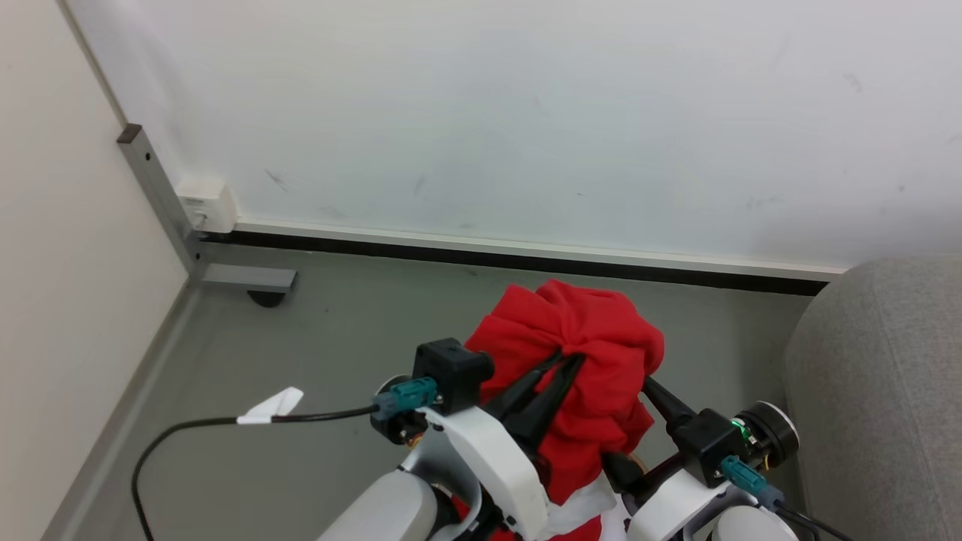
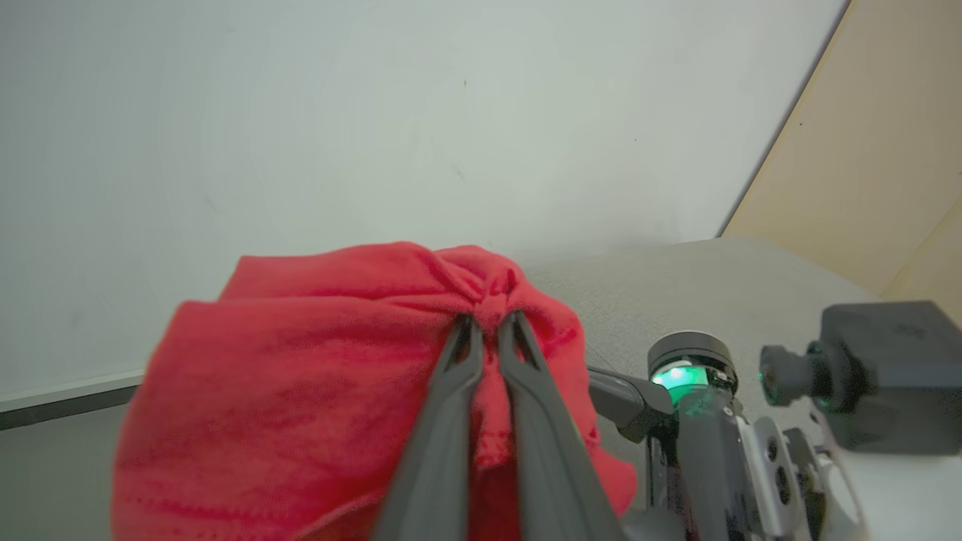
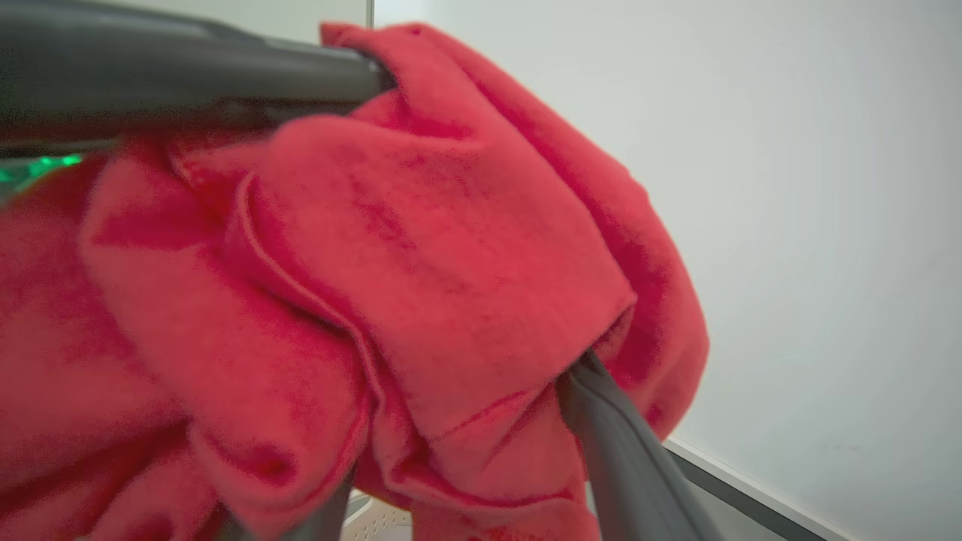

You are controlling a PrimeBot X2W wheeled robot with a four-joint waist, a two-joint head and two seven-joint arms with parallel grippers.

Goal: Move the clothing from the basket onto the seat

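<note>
Clothing [image 1: 579, 353] hangs lifted; left gripper [image 1: 567, 361] pinches it tight, right gripper [image 1: 652, 392] gapes wide under it. Next, I think: right gripper closes on it, then left lets go.

A white, lightly scuffed wall [image 1: 526, 113] rises beyond the left gripper [image 1: 570, 359]. A grey floor [image 1: 338, 330] lies below the gripper and to its left. Where wall and floor meet runs a black skirting strip [image 1: 526, 259] topped by pale trim [image 1: 526, 246]. Well to the gripper's left a grey metal post [image 1: 158, 195] slants up along a beige panel [image 1: 60, 263]. A white box [image 1: 207, 204] sits just beside the post, whose foot [image 1: 248, 279] lies flat on the floor.
</note>
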